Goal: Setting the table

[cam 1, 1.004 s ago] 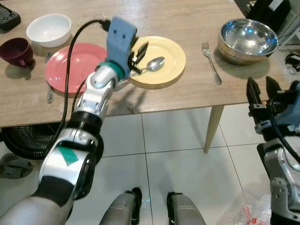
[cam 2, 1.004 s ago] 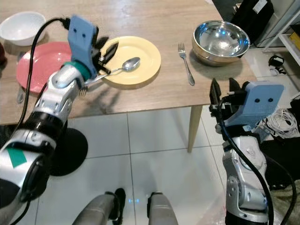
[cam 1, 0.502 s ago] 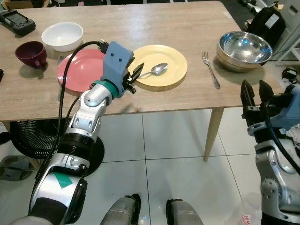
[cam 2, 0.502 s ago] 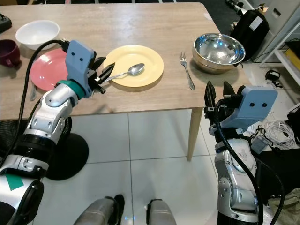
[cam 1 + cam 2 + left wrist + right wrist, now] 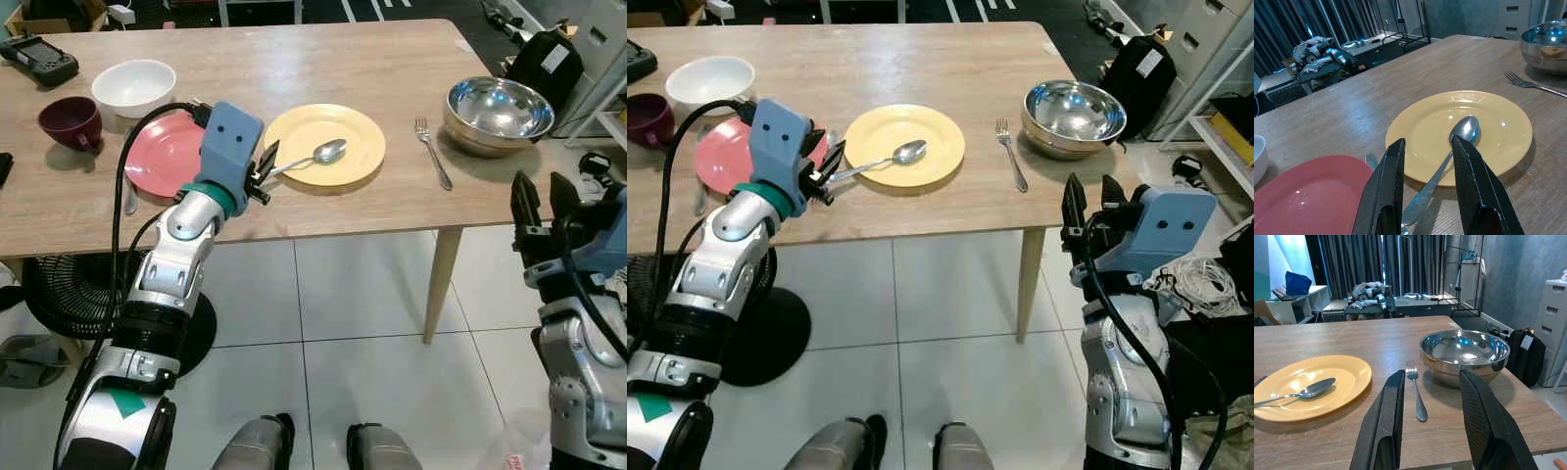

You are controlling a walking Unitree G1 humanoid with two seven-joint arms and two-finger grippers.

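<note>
Tabletop spoon (image 5: 1447, 161) between left claw (image 5: 1425, 196) fingers.

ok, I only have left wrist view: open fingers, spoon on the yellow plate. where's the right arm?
Observer: The right gripper is held at the table's near edge, toward the right, above the tabletop, fingers open and holding nothing.
Operator: Anything left of the pink plate?
Observer: A maroon cup stands just past the pink plate, beside the white bowl.
Operator: How far in is the left gripper?
Observer: The left gripper sits over the table's near edge, between the two plates, with its arm coming up from below the tabletop.
</note>
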